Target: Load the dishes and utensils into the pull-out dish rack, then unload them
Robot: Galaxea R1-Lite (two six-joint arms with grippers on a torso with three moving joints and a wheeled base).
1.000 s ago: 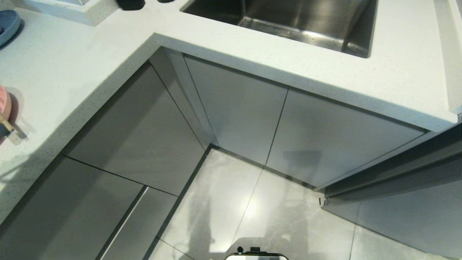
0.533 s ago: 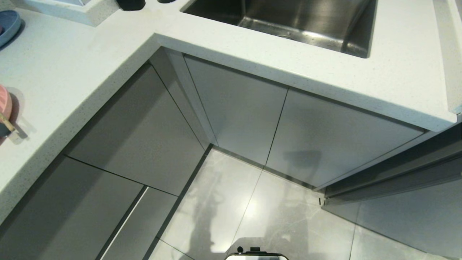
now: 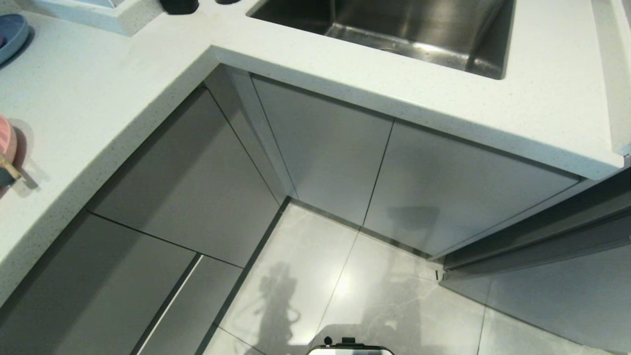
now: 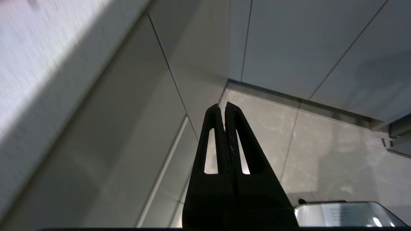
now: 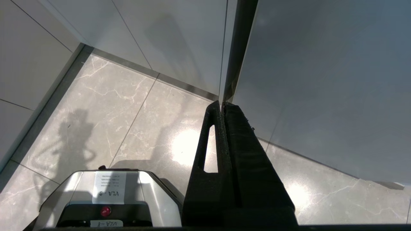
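The left claw (image 4: pixel 223 109) is pressed narrow, fingers together and empty, hanging above the grey floor tiles (image 3: pixel 345 296) near the cabinet corner. The right claw (image 5: pixel 222 107) is likewise closed on nothing, over the same floor beside the robot's base (image 5: pixel 109 192). On the countertop (image 3: pixel 98 98), far from the steel sink (image 3: pixel 404 29), the pink plate (image 3: pixel 6 145) shows only at the frame's edge.

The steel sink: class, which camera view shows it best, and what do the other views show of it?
The head view shows it best: the steel sink sits sunk in the white countertop at the top, its basin partly cut off by the frame's edge. Neither wrist view shows the sink; both show cabinet fronts, floor tiles and shut fingers.
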